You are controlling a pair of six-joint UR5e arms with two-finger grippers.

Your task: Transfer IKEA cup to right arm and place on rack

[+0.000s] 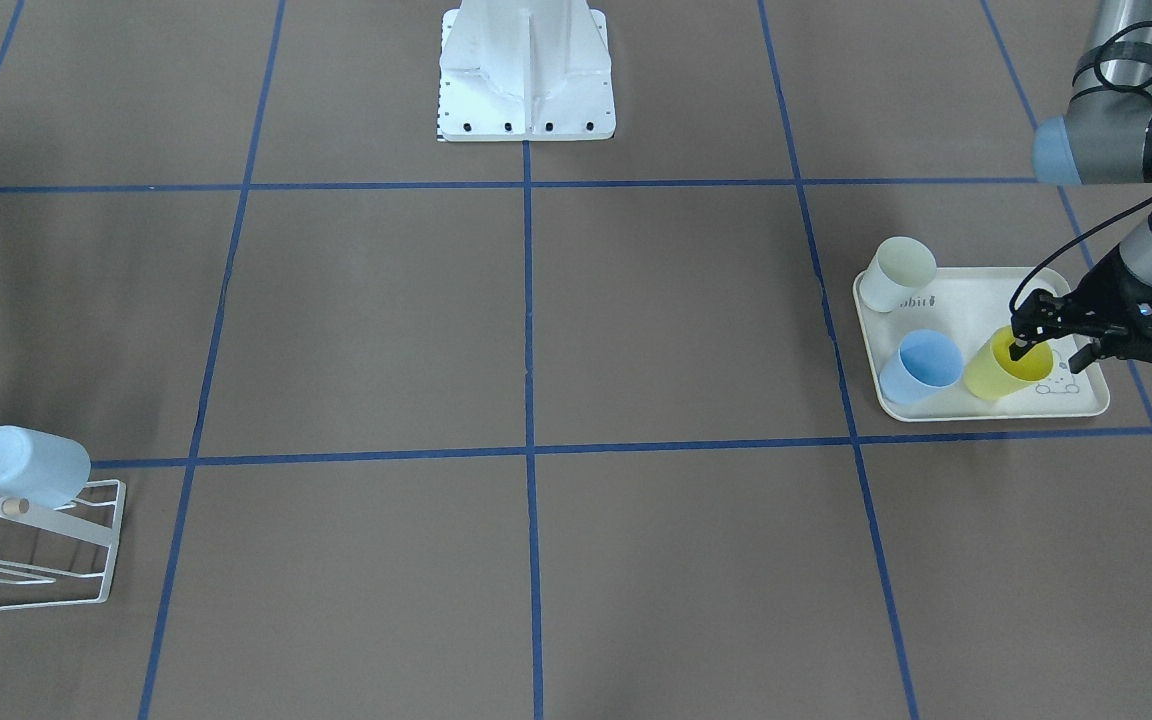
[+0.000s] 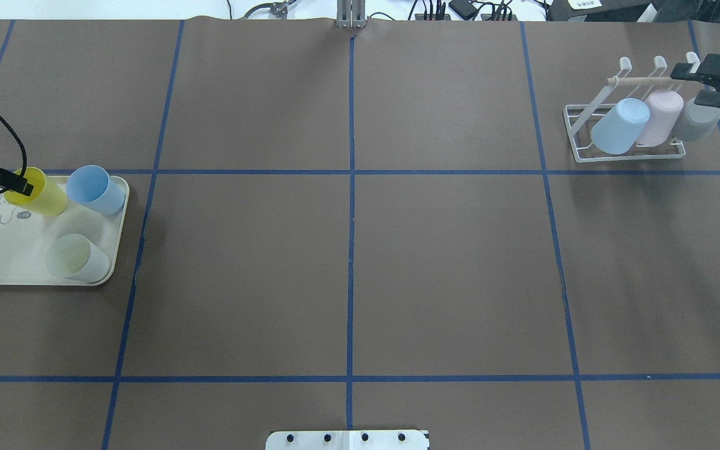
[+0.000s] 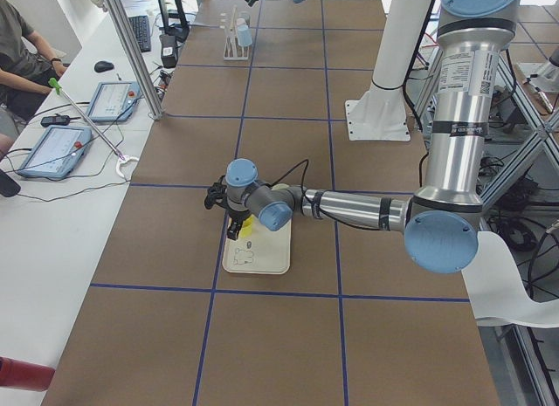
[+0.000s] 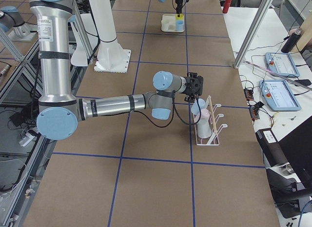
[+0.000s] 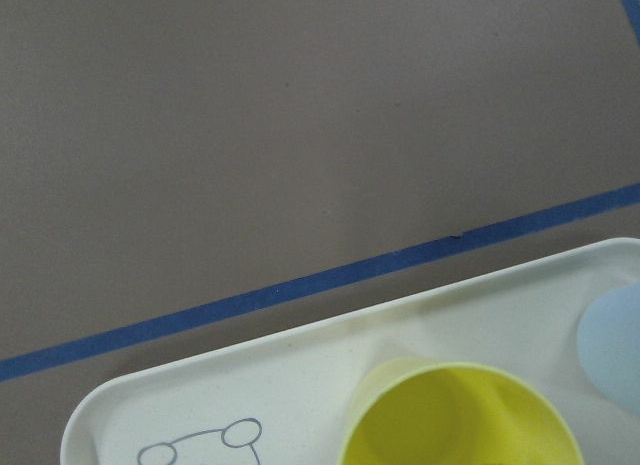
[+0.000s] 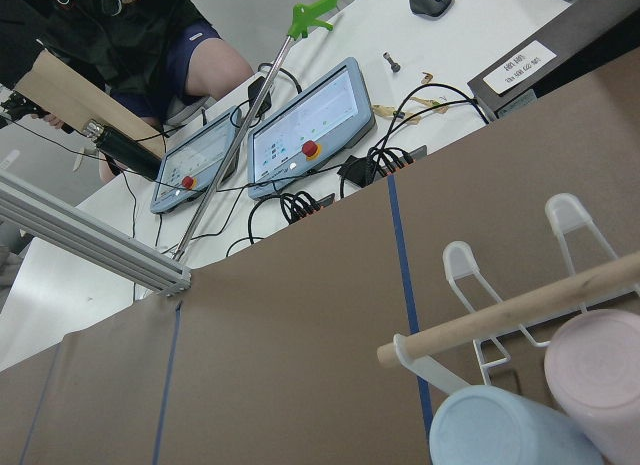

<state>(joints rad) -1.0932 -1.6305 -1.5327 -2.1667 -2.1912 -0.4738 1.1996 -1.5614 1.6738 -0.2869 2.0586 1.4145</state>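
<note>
Currently the yellow cup (image 1: 991, 375) is standing upright on the cream tray (image 1: 976, 300), beside a blue cup (image 1: 921, 365) and a white cup (image 1: 896, 275). The left gripper (image 1: 1048, 356) is straddling its rim, fingers spread, one inside and one outside. The right gripper (image 2: 690, 84) is hovering with fingers spread at the rack (image 2: 641, 80), which is carrying three cups.

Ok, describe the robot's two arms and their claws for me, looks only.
Both the left arm and the right arm are silver tubes with pale blue joint caps, black seam rings and a white printed label on the upper tube. The left claw and the right claw are black, angular and two-fingered. A thin black cable loops along the left wrist.
</note>
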